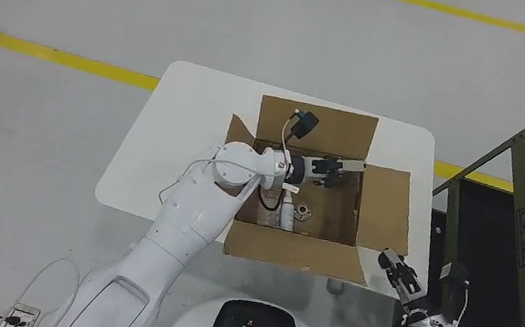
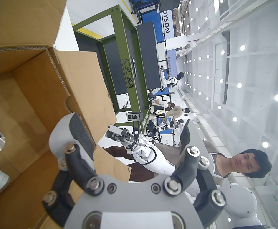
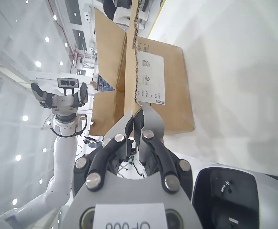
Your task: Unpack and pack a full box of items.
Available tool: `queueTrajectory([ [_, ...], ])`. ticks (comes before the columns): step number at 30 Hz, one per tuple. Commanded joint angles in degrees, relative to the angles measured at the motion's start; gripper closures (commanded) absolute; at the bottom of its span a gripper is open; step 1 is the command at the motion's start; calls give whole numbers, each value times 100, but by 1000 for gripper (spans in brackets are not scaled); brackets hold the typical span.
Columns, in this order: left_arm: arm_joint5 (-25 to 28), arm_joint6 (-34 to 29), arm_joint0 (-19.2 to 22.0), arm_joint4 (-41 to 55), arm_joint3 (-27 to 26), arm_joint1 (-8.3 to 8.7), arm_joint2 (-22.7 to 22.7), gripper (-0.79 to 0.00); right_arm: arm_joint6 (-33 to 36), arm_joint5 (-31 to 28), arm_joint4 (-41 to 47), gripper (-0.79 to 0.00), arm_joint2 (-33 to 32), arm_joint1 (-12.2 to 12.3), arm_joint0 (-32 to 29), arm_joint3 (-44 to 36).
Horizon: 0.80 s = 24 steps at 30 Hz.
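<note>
two pincers were at the box (image 1: pixel 388 206) on the table (image 1: pixel 186 133): my left pincer (image 2: pixel 130 121) hung wide open, empty, over its inside, my right pincer (image 3: pixel 138 112) gripped a flap (image 3: pixel 130 86); unpacking seemed underway, next the left had to dip for an item (image 1: pixel 285 215).

There is one box (image 1: pixel 385 203) on one table (image 1: pixel 185 143). The box has four flaps (image 1: pixel 333 128) and one label (image 3: pixel 152 80). Inside I count what looks like two or three items (image 1: pixel 306 211), though an arm covers part of them, so I would not swear to it. There are two grippers, the left gripper (image 1: pixel 353 166) and the right gripper (image 1: pixel 388 259). There is one green rack (image 1: pixel 523 251), and two yellow lines (image 1: pixel 55 56) on the floor.
</note>
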State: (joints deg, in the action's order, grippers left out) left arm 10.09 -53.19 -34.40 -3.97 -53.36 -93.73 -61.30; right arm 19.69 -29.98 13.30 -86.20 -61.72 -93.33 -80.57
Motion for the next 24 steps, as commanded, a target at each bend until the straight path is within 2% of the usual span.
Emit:
queueTrajectory([
  [1,-10,2,-13,4,-28,12,6,-785,8,24,1,0,5,-8,20,36],
  [6,-26,-7,-29,35,-78,29,40,-785,35,-14,53,0,-12,-24,27,65],
  [7,-22,-12,-33,45,-82,32,47,-785,43,-46,67,-37,-28,-25,16,51],
  [8,-26,-20,-36,54,-86,35,57,-785,48,-74,73,-332,-49,-25,-1,31],
  [9,-29,-28,-37,62,-93,37,68,-785,31,-123,13,-576,-89,-22,-20,-2],
  [10,-26,-25,-37,67,-102,39,77,-785,-21,-183,-66,-757,-135,-19,-54,-52],
  [11,-24,-26,-38,66,-108,42,88,-785,-65,-217,-156,-785,-173,-16,-104,-108],
  [17,-46,-19,-34,59,-157,68,113,-785,-589,-450,-681,-785,-493,-12,-518,-578],
  [23,3,-75,-70,-42,-273,122,106,-785,-1190,-476,-1507,-785,-1106,12,-990,-1157],
  [24,6,-72,-82,-93,-297,134,109,-785,-1324,-432,-1743,-640,-1242,17,-1065,-1279],
])
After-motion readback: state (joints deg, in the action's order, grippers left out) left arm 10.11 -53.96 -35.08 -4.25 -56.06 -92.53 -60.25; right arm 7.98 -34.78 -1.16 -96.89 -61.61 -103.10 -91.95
